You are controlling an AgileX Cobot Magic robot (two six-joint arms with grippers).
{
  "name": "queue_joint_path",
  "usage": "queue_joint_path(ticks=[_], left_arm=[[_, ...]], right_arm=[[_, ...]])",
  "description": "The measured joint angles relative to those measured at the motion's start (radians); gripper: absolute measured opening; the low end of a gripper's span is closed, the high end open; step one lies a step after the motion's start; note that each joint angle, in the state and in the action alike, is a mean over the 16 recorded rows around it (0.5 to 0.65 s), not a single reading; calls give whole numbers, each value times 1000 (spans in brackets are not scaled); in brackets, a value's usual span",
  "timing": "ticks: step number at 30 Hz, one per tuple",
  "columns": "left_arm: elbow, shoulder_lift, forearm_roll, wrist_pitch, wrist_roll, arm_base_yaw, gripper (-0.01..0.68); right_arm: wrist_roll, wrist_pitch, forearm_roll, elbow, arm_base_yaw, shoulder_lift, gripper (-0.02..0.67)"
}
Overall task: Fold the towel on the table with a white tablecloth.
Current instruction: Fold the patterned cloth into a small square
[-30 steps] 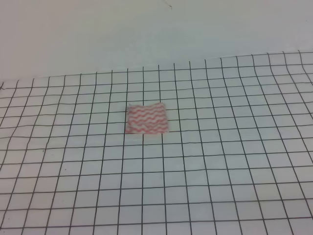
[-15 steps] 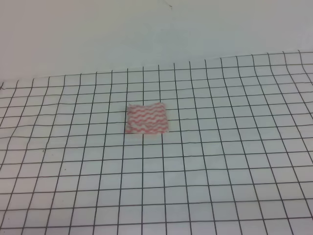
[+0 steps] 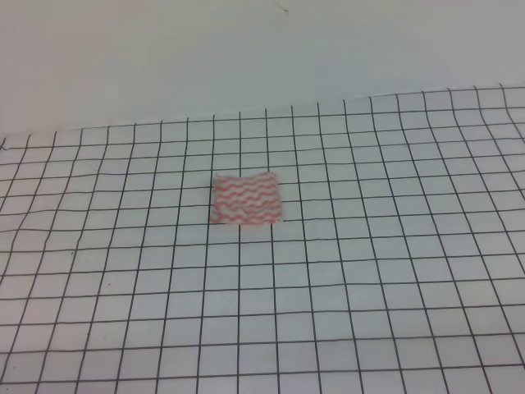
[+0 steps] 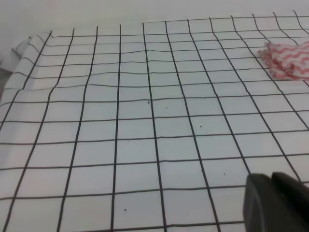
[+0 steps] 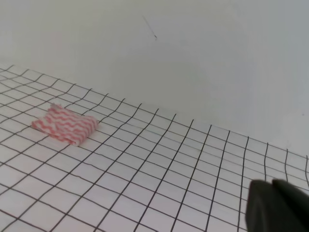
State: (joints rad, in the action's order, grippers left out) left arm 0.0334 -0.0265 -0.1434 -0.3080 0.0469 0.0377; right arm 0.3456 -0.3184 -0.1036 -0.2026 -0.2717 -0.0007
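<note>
Nothing has moved across the last second in the high view: the towel [image 3: 246, 199] lies just where it did, and no arm has entered. Only a dark corner of the left gripper [image 4: 275, 203] shows at about 5 o'clock in the left wrist view, and likewise the right gripper [image 5: 277, 205] in the right wrist view; whether either set of fingers is spread or closed cannot be told. Outward from them, the towel sits well apart, toward 2 o'clock from the left gripper and 10 o'clock from the right, resting on the white tablecloth [image 3: 369, 287] that covers the table [image 4: 12, 145]. It looks compact, with layered edges, possibly already folded. The likely risk is pinching the tablecloth along with the thin towel, dragging its wrinkled grid. Nothing stands between grippers and towel; a plain wall [image 5: 193, 48] rises behind at 12 o'clock.
</note>
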Motion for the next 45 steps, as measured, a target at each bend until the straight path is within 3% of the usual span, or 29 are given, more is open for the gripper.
queue_joint_path(ticks=[13,30,45], left_arm=[[0,0,-2,-11,1,0,-2],[-2,0,-5,-11,5,0,-2],[-2,0,-5,-11,5,0,-2]], right_arm=[[2,0,0,3,33,-5,-1],[-10,-77,-92,129,344,-15,-1],[-29,-4,-159,206,365,-15,-1]])
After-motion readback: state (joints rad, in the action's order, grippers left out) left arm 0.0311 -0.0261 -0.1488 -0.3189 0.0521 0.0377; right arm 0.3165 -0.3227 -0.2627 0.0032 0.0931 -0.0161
